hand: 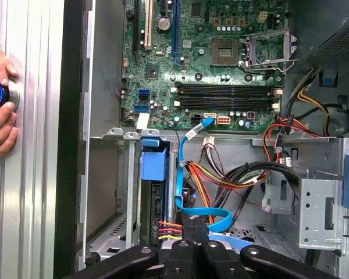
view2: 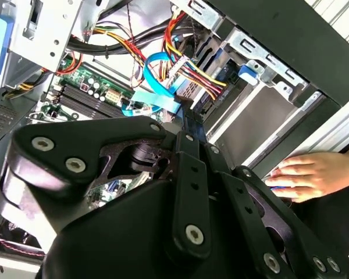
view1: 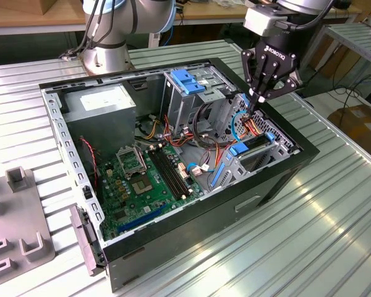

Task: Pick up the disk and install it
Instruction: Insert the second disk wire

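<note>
I counted one arm, one gripper (view1: 258, 102), one open computer case (view1: 278, 180) and one disk (hand: 153, 167), plus a single person's hand (view2: 311, 174) resting on the table (view1: 324, 238) just outside the case wall. The surface was a ribbed metal table, with a grey fixture (view1: 21, 247) lying at about eight o'clock from the case in the exterior view and the arm's base (view1: 108, 59) standing at about eleven. Inside the case lay one green motherboard (view1: 142, 185), one grey power-supply box (view1: 105, 102) at ten o'clock of the board, and a metal drive cage (view1: 195, 93) with a blue latch at one o'clock. The disk stood on edge in the bay at the case's three o'clock side, its blue bracket uppermost, flanked closely by the bay's metal walls. The gripper hung just above that corner with its fingers drawn together to a point and nothing between them that I could see, tips among the blue ribbon cable (hand: 218, 221) and the red and yellow wire bundle (hand: 221, 174), apart from the disk. Room was tight there: cables crowded the tips, with the case rim close beside them.
</note>
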Robot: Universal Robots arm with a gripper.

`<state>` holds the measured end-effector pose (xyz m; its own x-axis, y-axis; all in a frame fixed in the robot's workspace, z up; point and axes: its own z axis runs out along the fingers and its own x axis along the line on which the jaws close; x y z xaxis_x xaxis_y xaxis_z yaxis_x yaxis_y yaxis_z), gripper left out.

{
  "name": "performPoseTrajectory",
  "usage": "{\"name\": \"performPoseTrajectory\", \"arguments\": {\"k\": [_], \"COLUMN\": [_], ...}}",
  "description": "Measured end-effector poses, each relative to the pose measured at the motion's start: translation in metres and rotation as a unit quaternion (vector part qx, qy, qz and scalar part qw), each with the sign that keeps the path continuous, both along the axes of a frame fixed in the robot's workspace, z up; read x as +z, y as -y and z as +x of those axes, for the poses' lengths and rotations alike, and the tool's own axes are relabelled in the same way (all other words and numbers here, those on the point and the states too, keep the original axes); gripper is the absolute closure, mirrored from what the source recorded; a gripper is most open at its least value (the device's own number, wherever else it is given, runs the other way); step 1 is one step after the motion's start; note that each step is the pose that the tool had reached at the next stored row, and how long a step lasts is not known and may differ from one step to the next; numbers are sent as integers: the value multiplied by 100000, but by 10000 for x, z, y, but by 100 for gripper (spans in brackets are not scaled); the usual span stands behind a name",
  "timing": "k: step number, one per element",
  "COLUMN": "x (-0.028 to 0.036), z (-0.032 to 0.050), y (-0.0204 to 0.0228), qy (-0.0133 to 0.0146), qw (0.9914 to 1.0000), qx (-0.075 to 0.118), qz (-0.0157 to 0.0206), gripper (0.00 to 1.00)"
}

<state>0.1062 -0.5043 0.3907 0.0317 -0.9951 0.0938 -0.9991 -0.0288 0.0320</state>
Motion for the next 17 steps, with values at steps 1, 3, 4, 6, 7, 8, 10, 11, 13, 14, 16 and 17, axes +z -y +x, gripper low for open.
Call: {"name": "performPoseTrajectory", "arguments": {"k": [1, 3, 4, 6, 7, 8, 10, 11, 13, 14, 16, 17], "x": [0, 0, -1, 0, 0, -1, -3, -7, -17, -22, -42, -51], "z": [0, 0, 0, 1, 1, 1, 1, 1, 1, 0, 0, 1], "y": [0, -1, -11, -73, -112, -121, -125, -125, -128, -129, -129, -129], "qy": [1, 1, 1, -1, 1, 4, 24, 38, 50, 52, 62, 65], "qw": [100000, 100000, 100000, 100000, 100000, 99999, 99994, 99989, 99985, 99985, 99985, 99985], "qx": [-2, -5, -8, -1, 0, -3, -1, -2, 4, 6, 8, 9], "qz": [3, -2, -3, -151, -204, -337, -1118, -1473, -1712, -1720, -1713, -1714], "gripper": [89, 76, 76, 76, 76, 76, 76, 76, 76, 76, 76, 76]}}
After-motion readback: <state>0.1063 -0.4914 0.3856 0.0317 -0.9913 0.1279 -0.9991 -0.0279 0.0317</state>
